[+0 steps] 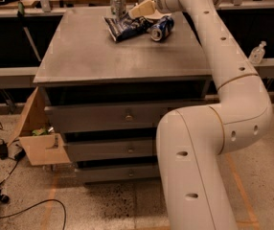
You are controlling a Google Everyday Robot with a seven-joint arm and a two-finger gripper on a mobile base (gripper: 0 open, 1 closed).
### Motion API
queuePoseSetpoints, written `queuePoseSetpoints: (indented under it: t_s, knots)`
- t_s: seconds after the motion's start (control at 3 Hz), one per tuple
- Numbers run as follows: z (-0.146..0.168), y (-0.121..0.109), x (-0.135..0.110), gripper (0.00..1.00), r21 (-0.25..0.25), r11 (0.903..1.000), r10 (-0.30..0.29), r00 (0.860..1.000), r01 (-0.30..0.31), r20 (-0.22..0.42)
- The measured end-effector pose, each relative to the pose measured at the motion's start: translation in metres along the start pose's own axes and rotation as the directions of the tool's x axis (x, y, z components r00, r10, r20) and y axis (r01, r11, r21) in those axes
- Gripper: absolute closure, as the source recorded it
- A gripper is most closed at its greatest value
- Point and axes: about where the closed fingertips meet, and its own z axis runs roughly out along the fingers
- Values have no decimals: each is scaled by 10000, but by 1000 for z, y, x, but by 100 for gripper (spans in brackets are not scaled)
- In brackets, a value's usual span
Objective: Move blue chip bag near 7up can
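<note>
The grey metal counter [103, 56], a drawer cabinet with a flat top, carries everything near its far edge. The bulky white robot arm [233, 95] rises from the right foreground and reaches over the back right corner. The crumpled dark navy-blue foil chip bag [126, 27] lies flat there, its upper edge just beside the upright silvery-grey 7up can [118, 4]. A blue drinks can with a silver end [161, 28] lies on its side just right of the bag. The tan claw [141, 9] sits at the bag's top right corner; it is free of the foil. The placing step looks nearly done. The next move calls for lifting away without knocking either can.
</note>
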Motion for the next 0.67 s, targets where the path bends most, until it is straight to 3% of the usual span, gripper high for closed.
queuePoseSetpoints:
  t_s: [0.33,0.67]
  knots:
    - [-87,-48,-30,0,216,9990,-407,9945,388,966]
    - [-176,-93,-62,0,1455,9858,-1030,9860,837,1309]
